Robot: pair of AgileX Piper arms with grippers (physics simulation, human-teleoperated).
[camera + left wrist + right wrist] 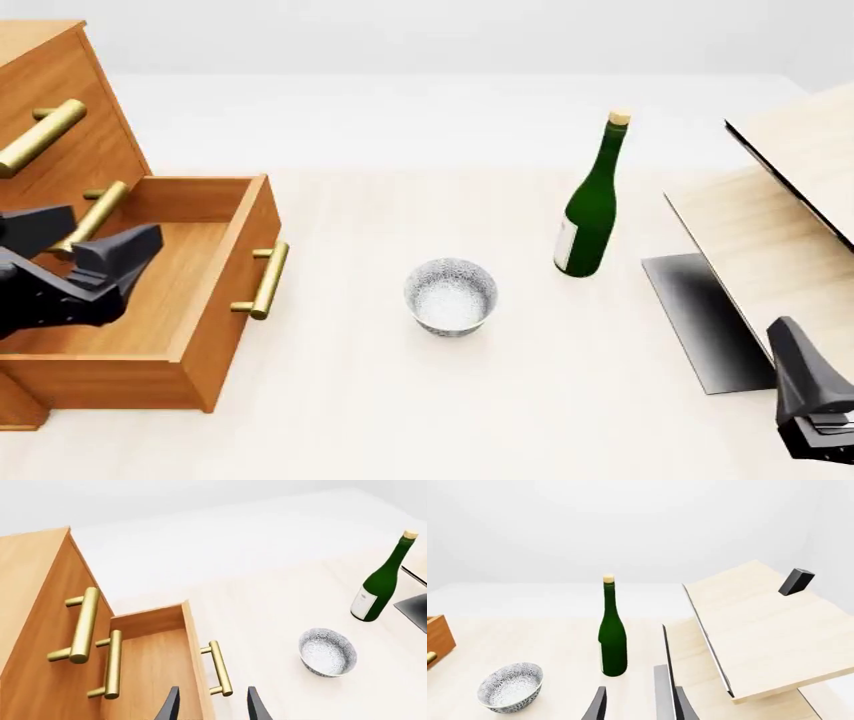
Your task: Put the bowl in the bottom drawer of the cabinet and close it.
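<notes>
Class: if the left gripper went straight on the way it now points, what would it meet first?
Probably the bottom drawer: the left gripper has its open fingers astride the drawer's front panel, next to its brass handle. Depth is unclear, so that is a guess.

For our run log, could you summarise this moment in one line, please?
bottom drawer: open, empty | bowl: upright on table | left gripper: open over drawer | right gripper: open, idle

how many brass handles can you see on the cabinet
3. Top handle and middle handle on the closed drawers of the cabinet; the third on the pulled-out bottom drawer, facing the bowl.
</notes>
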